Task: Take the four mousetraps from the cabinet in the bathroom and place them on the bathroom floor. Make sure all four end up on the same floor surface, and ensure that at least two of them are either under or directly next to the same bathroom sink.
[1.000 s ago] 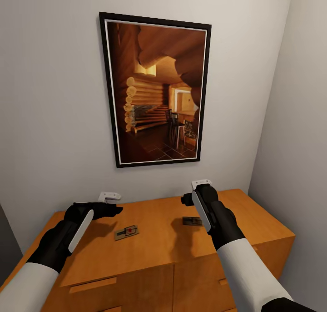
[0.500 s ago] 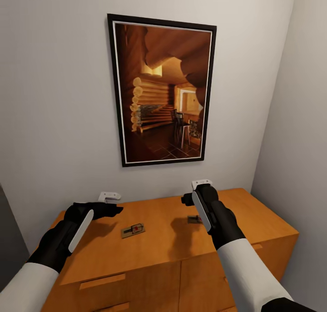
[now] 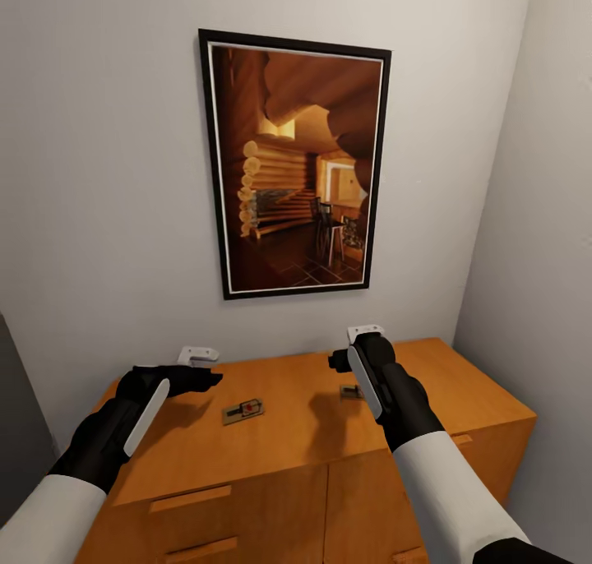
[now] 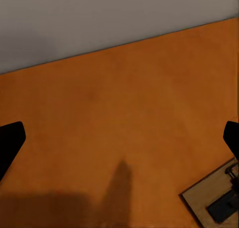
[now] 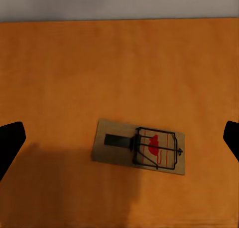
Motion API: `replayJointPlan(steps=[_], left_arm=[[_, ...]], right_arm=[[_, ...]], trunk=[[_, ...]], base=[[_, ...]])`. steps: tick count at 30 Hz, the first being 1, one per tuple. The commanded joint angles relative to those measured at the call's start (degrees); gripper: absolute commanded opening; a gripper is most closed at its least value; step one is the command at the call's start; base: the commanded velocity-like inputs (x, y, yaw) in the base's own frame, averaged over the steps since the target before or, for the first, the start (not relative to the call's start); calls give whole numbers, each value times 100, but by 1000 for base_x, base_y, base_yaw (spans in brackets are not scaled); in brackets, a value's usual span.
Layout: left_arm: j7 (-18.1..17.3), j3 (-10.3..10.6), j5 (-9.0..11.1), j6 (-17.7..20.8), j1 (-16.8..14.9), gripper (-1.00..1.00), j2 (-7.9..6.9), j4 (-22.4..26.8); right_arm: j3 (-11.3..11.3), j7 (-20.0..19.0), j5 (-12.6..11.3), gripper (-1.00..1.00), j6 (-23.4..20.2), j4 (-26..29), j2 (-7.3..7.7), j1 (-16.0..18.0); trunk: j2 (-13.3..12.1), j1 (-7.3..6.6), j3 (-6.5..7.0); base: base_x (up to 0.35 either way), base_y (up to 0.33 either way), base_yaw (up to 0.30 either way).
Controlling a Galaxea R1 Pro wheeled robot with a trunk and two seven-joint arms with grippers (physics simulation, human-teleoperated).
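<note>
- Over the last second my head view swings a little: the framed picture [image 3: 296, 165] sits further right and the cabinet [image 3: 460, 391] shows more of its drawer fronts; that is the camera moving, while both arms stay where they were
- I read this as the base settling in front of the cabinet, so the pick-up step is only about to begin and no trap is lifted yet
- 2 mousetraps lie flat on the cabinet top: 1 [image 3: 243, 410] between my arms, the other [image 5: 139, 146] right under the right gripper [image 3: 362, 346], partly hidden by that arm in the head view
- The left gripper [image 3: 197, 365] hovers just beside the first trap, whose corner shows at the edge of its wrist view
- Jaws on both sides stand wide apart and hold nothing
- The top is smooth orange-brown wood against a plain pale wall, in a tight corner
</note>
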State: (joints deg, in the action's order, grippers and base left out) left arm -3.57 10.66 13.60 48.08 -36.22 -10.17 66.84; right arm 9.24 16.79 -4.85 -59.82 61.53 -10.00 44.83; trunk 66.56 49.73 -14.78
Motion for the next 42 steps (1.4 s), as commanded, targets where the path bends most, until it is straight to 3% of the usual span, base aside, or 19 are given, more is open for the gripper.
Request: replayJointPlan(steps=[1, 13, 19, 23, 30, 32, 36, 42], left_arm=[[-12, 7, -6, 21, -5, 100, -4, 5], [-25, 38, -19, 17, -1, 100, -9, -1], [-31, 48, -16, 16, -4, 100, -6, -19], [-30, 50, -21, 17, -2, 100, -4, -37], [-30, 50, -23, 17, -1, 100, -3, -46], [-28, 50, -25, 17, 0, 100, -3, -47], [-24, 50, -29, 17, 1, 100, -3, -47], [-24, 49, -26, 17, -2, 100, -2, -43]], right_arm=[[7, 52, -51, 100, -18, 1, 0, 6], [-63, 79, -52, 100, -18, -33, 0, 7], [-518, 270, -38, 100, -18, -48, 0, 8], [-807, 787, -49, 100, -18, -52, 0, 8], [-946, 1853, -103, 100, -18, -61, 0, 8], [-957, 2003, -121, 100, -18, -68, 0, 8], [-968, 2178, -285, 100, 33, -75, 0, 8], [-968, 2469, -836, 100, 80, -77, 0, 8]], trunk=[[6, -1, -8], [6, -1, -8], [6, -1, -8], [6, -1, -8], [6, -1, -8], [6, -1, -8], [6, -1, -8], [6, -1, -8]], base=[[-129, 36, 0], [-37, 10, 0], [-3, 1, 0], [0, 0, 0], [0, 0, 0], [0, 0, 0], [0, 0, 0], [0, 0, 0]])
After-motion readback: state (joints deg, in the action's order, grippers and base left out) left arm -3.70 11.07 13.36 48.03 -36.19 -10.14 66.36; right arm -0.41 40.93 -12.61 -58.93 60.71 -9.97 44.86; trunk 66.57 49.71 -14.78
